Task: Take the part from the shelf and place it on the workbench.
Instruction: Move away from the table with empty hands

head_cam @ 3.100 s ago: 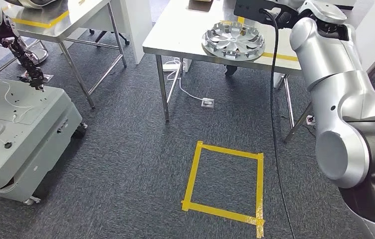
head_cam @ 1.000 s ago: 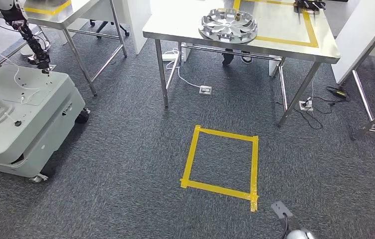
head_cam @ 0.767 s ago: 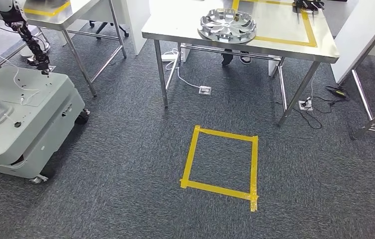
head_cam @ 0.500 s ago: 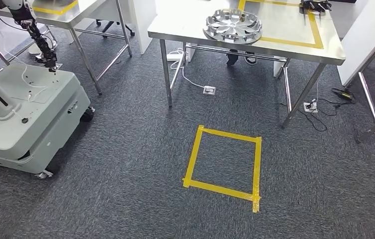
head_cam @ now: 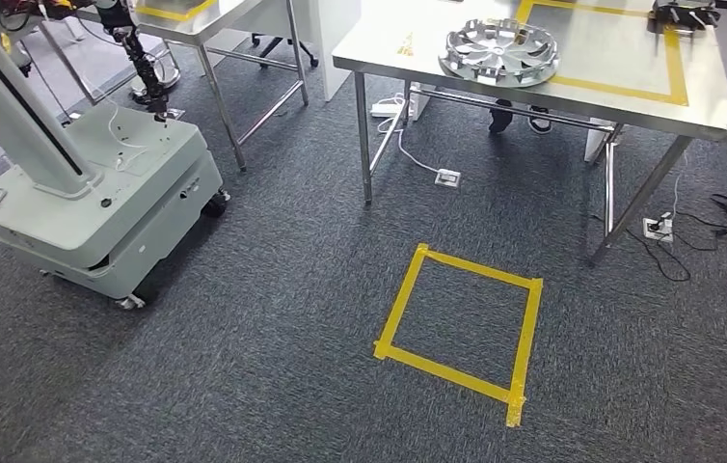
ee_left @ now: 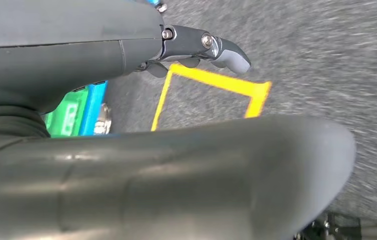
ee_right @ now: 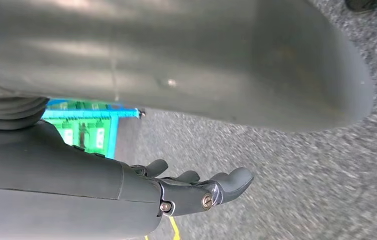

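Silver part (head_cam: 498,52), a round spoked disc, lying flat on the steel bench (head_cam: 591,92) at 12 o'clock in the head view, near the bench's front-left edge and over the front-left corner of a yellow tape frame (head_cam: 670,77) marked on the top. A dark object (head_cam: 684,13) at 1 o'clock, at the bench's far edge.

On the grey carpet, a yellow tape square (head_cam: 462,326) toward 5 o'clock, in front of the bench and well apart from its legs. A pale wheeled base (head_cam: 109,207) at 9 o'clock, with a slanted pale column (head_cam: 8,106) rising from it and a dark jointed arm (head_cam: 142,60) hanging over its top. A second table (head_cam: 234,19) at 11 o'clock. Cables and floor sockets (head_cam: 447,177) under the bench; a pair of dark shoes (head_cam: 516,119) behind them.

Left hand (ee_left: 186,100) hanging over the carpet, holding nothing, thumb and darker fingers (ee_left: 211,47) spread apart, tape square seen between them. Right hand (ee_right: 191,125) likewise over carpet, nothing in it, fingers (ee_right: 216,190) lightly curled and well clear of the thumb.
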